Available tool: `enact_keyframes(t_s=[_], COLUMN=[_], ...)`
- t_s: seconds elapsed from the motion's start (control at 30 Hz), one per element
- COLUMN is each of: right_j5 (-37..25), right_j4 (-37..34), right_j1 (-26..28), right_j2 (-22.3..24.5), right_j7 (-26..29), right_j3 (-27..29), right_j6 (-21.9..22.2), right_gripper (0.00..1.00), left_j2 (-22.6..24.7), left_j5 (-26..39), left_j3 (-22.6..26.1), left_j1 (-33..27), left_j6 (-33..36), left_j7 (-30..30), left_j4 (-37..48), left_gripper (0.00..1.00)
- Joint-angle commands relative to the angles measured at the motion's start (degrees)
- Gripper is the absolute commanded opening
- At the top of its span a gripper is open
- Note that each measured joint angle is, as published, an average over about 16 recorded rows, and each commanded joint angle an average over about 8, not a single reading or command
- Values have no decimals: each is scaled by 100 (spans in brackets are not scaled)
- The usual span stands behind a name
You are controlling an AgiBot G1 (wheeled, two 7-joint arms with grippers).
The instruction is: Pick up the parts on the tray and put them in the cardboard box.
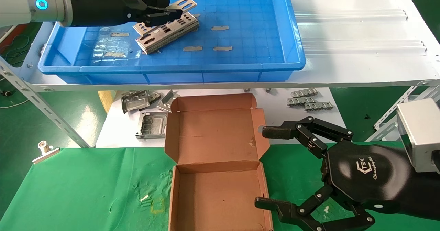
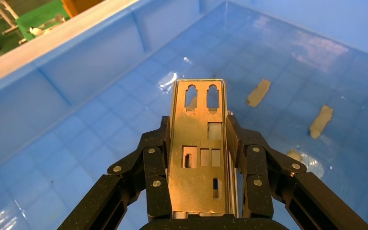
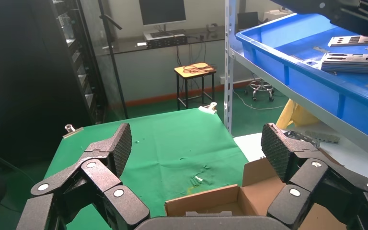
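My left gripper (image 1: 169,12) is over the blue tray (image 1: 240,66), shut on one grey punched plate (image 1: 185,3) whose end sticks out past the fingers, just above the stack of parts (image 1: 168,35). In the left wrist view the plate (image 2: 196,177) sits clamped by its long edges in the gripper (image 2: 198,123), above the tray floor (image 2: 76,158). The open cardboard box (image 1: 216,189) lies below on the green cloth and is empty. My right gripper (image 1: 262,166) is open and empty beside the box's right side. In the right wrist view that gripper (image 3: 196,143) is open over the box (image 3: 211,203).
Bits of tape (image 1: 220,28) stick to the tray floor. Squarish stamped frames (image 1: 151,124) and ridged strips (image 1: 309,100) lie on the white lower shelf behind the box. A slanted shelf strut (image 1: 41,103) and a binder clip (image 1: 44,152) are at the left.
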Motion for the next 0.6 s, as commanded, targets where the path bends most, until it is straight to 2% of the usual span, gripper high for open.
enact_keyframes(t_s=[0.03,0.13,0.37,0.6], right_j5=[0,0,0,0], right_j4=[0,0,0,0], right_j1=[0,0,0,0], right_j2=[0,0,0,0], right_j7=[0,0,0,0], right_j3=[0,0,0,0], right_j6=[0,0,0,0], right_gripper=[100,100,100,100], left_j2=[-10,-73,-324,-508], left_j5=[-16,-76,-255,-458], left_j3=[-12,-49,-150,-178], left_j1=[-27,-69,-88,168], left_j6=[-14,430,1983,2676], left_j7=[11,54,282,430], left_j4=[-7,-60,-203,-524], left_gripper=[0,0,0,0])
